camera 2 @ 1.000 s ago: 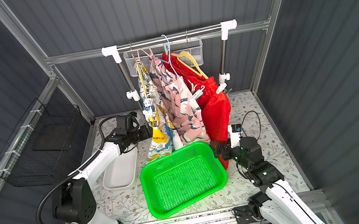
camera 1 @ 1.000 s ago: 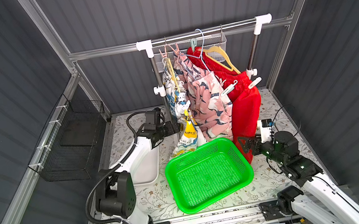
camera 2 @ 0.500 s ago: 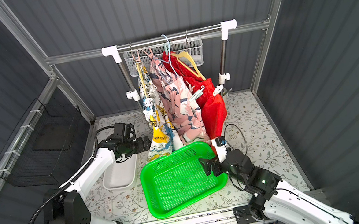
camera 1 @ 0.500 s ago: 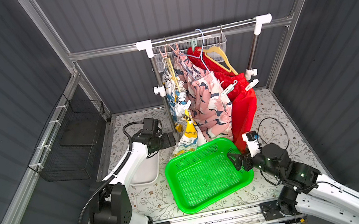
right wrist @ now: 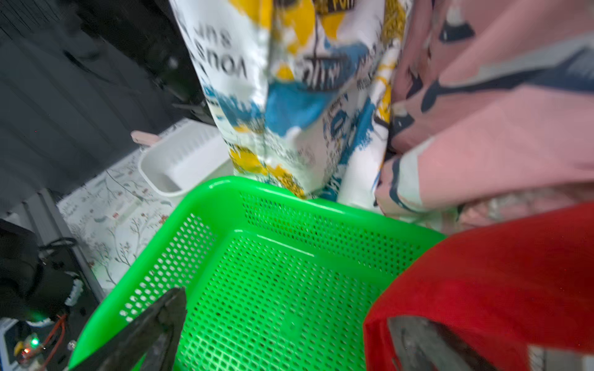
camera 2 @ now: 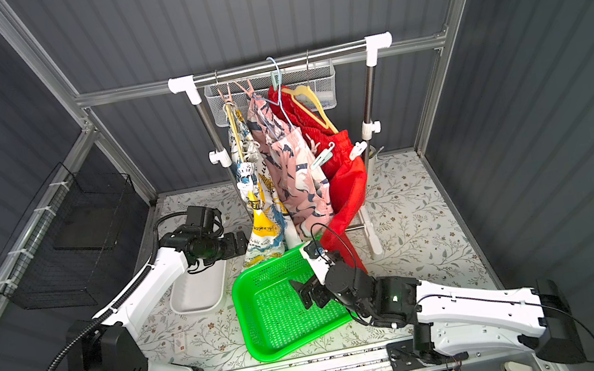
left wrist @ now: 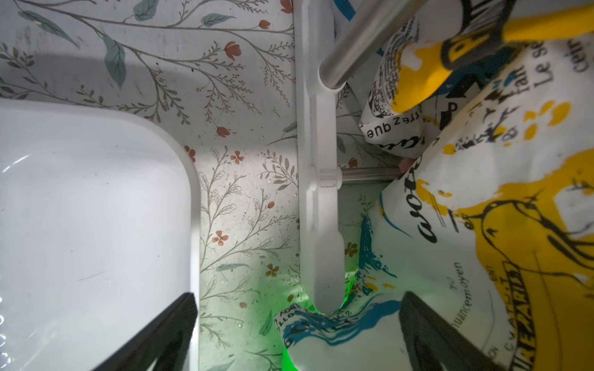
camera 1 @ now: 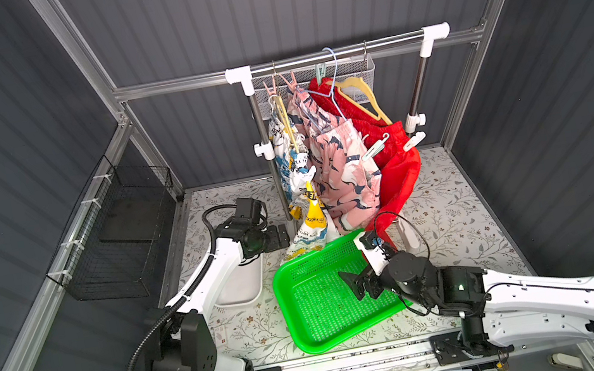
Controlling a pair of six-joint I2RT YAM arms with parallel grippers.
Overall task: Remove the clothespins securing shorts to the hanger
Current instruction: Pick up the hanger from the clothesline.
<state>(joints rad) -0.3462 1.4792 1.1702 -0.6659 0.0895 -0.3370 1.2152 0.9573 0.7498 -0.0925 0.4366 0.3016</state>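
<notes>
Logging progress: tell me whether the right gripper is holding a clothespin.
No. In the right wrist view the right gripper stands open above the green basket, no clothespin between its jaws.

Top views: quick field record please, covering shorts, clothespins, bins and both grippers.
shorts: red shorts, pink shorts, white printed shorts, all hanging from the rail
clothespins: mint clothespin and white clothespin on red shorts; pink clothespins up top
green basket: nothing in it
white bin: beside green basket
left gripper: open, low by white printed shorts' hem
right gripper: open, over green basket, holding nothing
</notes>
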